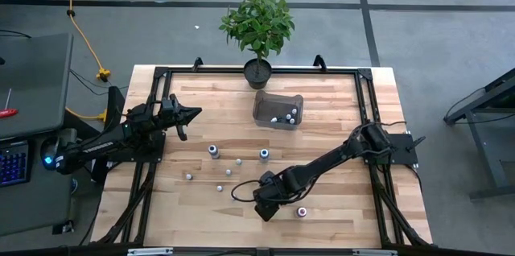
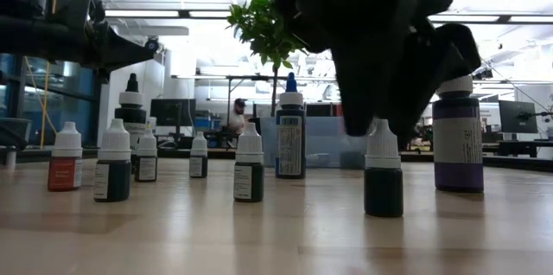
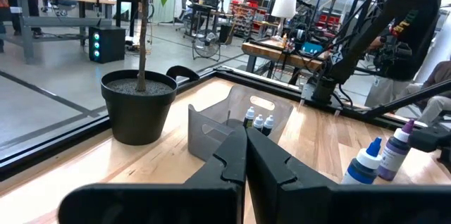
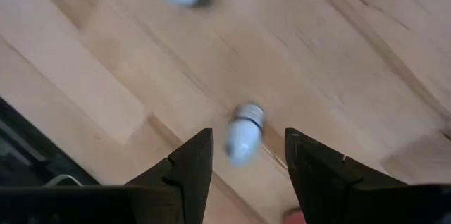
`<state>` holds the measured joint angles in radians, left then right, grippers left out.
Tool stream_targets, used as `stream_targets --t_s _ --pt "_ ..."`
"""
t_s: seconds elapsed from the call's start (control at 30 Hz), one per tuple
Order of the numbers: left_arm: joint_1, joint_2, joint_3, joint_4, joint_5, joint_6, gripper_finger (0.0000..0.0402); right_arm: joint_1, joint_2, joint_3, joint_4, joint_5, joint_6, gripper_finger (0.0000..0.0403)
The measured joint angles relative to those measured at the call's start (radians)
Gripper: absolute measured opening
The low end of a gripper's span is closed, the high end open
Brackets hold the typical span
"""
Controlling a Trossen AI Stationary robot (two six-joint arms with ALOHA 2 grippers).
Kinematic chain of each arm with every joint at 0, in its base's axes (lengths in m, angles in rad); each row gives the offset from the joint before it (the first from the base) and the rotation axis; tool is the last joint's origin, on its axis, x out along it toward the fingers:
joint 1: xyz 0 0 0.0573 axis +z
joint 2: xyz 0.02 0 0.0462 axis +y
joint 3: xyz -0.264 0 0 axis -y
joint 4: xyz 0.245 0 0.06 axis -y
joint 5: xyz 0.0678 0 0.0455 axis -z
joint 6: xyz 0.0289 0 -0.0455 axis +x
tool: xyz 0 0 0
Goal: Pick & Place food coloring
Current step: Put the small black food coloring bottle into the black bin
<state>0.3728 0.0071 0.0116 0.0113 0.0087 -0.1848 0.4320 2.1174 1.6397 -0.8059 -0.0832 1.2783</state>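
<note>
We see the right end effector (image 1: 265,202) lowered over the near part of the counter (image 1: 338,135), its fingers spread and holding nothing. In its wrist view one small white-capped bottle (image 4: 243,132) stands on the wood just ahead of the gap between the two fingers (image 4: 187,164), so we judge the arm is lining up to grasp that bottle. The low view shows the same bottle (image 2: 383,171) directly under the dark end effector, upright and not yet touched.

The rest of the food coloring (image 1: 214,151) stands scattered and upright across the middle of the counter, well apart from one another, which leaves room for the fingers to come down around a single bottle. A purple-capped bottle (image 1: 302,212) stands just beside the working arm. Four bottles already rest in the clear bin (image 1: 278,109), near the potted plant (image 1: 258,26). We take the bin for the drop-off place.

The left end effector (image 1: 191,114) waits clenched and empty above the counter's left side.
</note>
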Motion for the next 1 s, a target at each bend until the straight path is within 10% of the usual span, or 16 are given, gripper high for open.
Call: stream_targets --t_s 0.6,1.0 --pt "0.0 0.0 0.0 0.0 0.0 0.0 0.0 0.001 0.026 0.0 0.024 -0.028 -0.004 0.0165" --pt "0.0 0.0 0.0 0.0 0.0 0.0 0.0 0.001 0.026 0.0 0.008 -0.036 -0.032 0.008"
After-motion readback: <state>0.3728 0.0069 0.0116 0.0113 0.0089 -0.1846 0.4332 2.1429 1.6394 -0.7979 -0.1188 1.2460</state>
